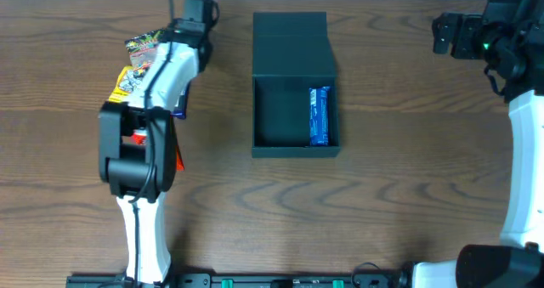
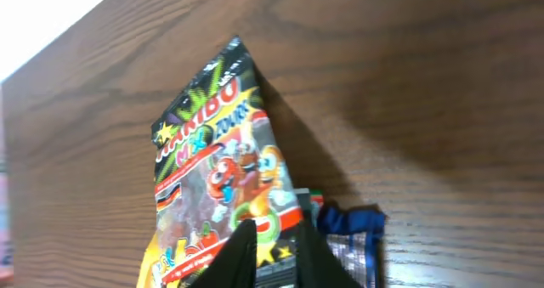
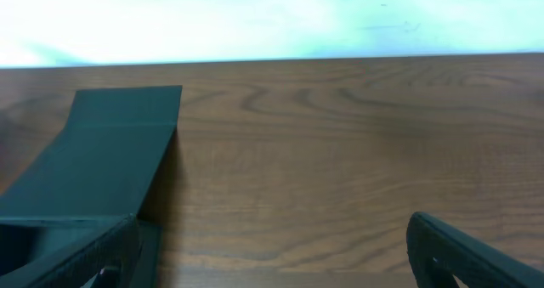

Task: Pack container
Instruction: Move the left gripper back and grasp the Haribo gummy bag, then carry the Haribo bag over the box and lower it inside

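Left wrist view first. Closest to the lens are the two dark fingers [image 2: 246, 250] of the left gripper [image 2: 276, 235], sitting right over the bottom end of a Haribo packet [image 2: 217, 165]. They're not pinching it, but I honestly can't tell if they're resting on it or just hovering above it. Just beside the right-hand finger there's a blue-edged packet [image 2: 355, 235]. Past that, the Haribo packet stretches away across the wood-grain tabletop [image 2: 425, 84], its top corner pointing at the far edge.

In the right wrist view, the right gripper [image 3: 274, 228] has its fingers [image 3: 463, 250] spread wide at the two bottom corners, with nothing but bare wood between them. Behind the left-hand finger is the container [image 3: 93, 177], dark teal, with its lid [image 3: 127, 110] flopped back flat on the tabletop. After that it's just wood out to the far edge.

From overhead, working out from the arm bases: the container [image 1: 295, 148] sits mid-tabletop between the two arms. It's open, with the flap laid out toward the far side. One blue wrapper [image 1: 319, 115] lies lengthwise inside, along the right wall. The rest of the inside looks bare.

The left arm is hunched over a little pile of snack packets [image 1: 136, 67], off to the left and well apart from the container. Something red [image 1: 137, 138] peeks out under the elbow, no idea what. The right one is parked up in the far right corner, also well apart from the container.
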Robot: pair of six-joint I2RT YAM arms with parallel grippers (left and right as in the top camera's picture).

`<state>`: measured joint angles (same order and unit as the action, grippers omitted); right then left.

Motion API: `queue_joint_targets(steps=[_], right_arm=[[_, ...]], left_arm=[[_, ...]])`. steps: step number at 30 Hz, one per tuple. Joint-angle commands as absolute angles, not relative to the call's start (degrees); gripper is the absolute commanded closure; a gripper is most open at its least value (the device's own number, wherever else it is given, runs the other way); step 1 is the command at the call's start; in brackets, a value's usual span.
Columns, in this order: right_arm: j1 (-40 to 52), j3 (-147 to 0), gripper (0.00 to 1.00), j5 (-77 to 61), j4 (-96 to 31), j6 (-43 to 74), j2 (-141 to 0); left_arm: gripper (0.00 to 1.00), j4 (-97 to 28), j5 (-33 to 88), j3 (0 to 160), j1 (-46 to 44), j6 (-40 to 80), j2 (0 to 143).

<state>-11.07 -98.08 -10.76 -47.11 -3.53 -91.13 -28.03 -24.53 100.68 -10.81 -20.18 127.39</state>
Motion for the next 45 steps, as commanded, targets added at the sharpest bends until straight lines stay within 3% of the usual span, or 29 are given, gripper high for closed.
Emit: queue_joint_targets(steps=[1, 7, 11, 19, 45], right_arm=[[-11.6, -97.7, 0.01, -11.4, -47.4, -3.2, -91.5], [-11.7, -97.7, 0.01, -11.4, -48.4, -3.2, -91.5], [-11.7, -97.7, 0.01, -11.4, -49.1, -3.2, -91.5], [-11.6, -97.7, 0.01, -11.4, -49.5, -3.2, -91.5], [-11.6, -97.7, 0.01, -11.4, -49.9, -2.2, -91.5]], left_arm=[[0.73, -28.1, -30.3, 100.4, -11.9, -24.2, 129.9], [0.48, -28.0, -31.7, 100.4, -12.4, -23.3, 131.5], [0.43, -26.9, -35.2, 100.4, -12.1, -23.2, 132.8], [0.43, -22.4, -36.9, 100.4, -11.7, -23.2, 133.6], [0.46, -24.7, -29.8, 100.4, -8.9, -19.0, 133.8]])
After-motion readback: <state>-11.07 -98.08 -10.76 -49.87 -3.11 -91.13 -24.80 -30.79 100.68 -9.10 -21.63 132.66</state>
